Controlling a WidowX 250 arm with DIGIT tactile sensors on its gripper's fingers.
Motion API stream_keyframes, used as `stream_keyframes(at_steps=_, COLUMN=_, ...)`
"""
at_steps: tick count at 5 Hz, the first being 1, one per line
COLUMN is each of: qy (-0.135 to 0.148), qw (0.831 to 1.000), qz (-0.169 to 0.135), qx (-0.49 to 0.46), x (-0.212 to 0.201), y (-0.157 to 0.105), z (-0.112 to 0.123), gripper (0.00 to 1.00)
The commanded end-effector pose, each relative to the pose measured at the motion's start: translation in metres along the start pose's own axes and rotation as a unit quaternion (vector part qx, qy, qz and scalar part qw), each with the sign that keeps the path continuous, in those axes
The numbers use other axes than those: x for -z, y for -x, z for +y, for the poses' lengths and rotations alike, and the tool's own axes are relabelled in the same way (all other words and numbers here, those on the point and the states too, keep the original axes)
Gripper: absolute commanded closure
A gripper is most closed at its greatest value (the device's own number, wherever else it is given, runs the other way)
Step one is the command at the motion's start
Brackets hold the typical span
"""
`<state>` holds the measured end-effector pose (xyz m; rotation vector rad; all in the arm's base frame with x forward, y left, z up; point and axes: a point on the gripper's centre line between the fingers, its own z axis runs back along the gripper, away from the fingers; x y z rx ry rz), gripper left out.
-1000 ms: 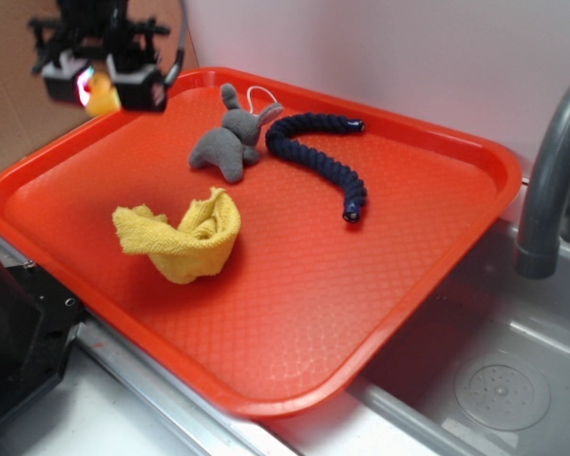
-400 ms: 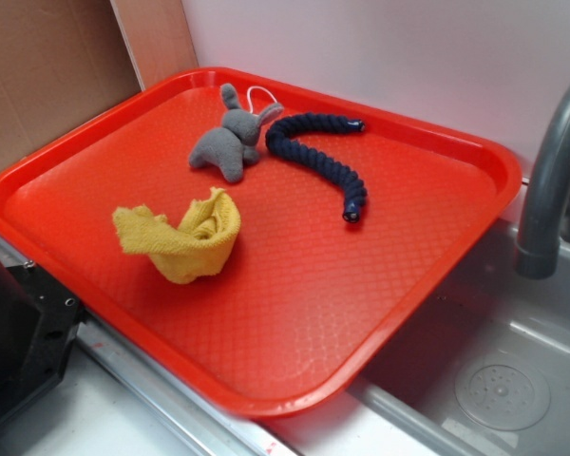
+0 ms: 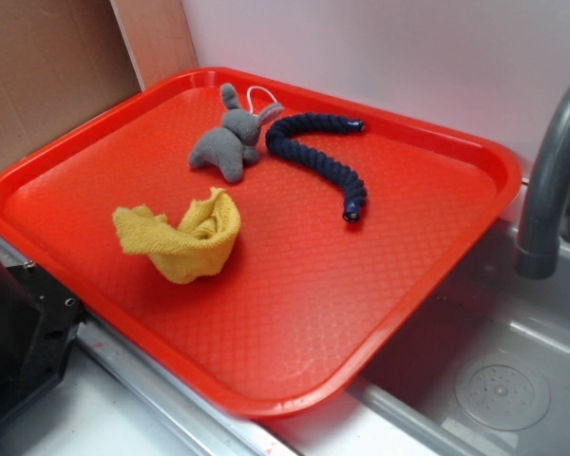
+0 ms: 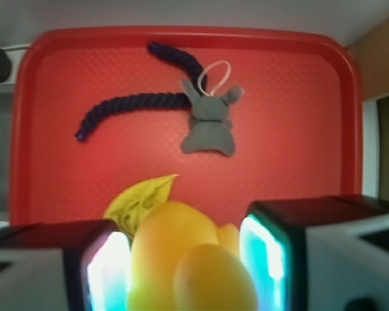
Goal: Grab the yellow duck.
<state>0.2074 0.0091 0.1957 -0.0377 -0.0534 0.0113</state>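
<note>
While the end effector (image 4: 181,272) clamps it, the yellow duck (image 4: 181,259) looks glossy and rounded.

- A plain white wall (image 3: 389,47) is at 12 o'clock.
- A brown cardboard sheet (image 3: 47,76) is at 10 o'clock.
- A grey sink (image 3: 494,370) with a tap (image 3: 551,180) is at 4 o'clock.
</note>
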Motion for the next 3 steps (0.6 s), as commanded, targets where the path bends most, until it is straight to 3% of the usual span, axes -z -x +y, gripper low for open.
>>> stream_keyframes(at_steps=1, qy=-0.023, qw=1.000, qz=-0.008, qx=-0.019, x=0.0165, y=0.0351, z=0.0444, gripper=1.00)
stream_keyframes(at_steps=3, qy=-0.031, qw=0.999, qz=0.006, qx=-0.031, x=0.0228, y=0.0354, z=0.0483, gripper=1.00)
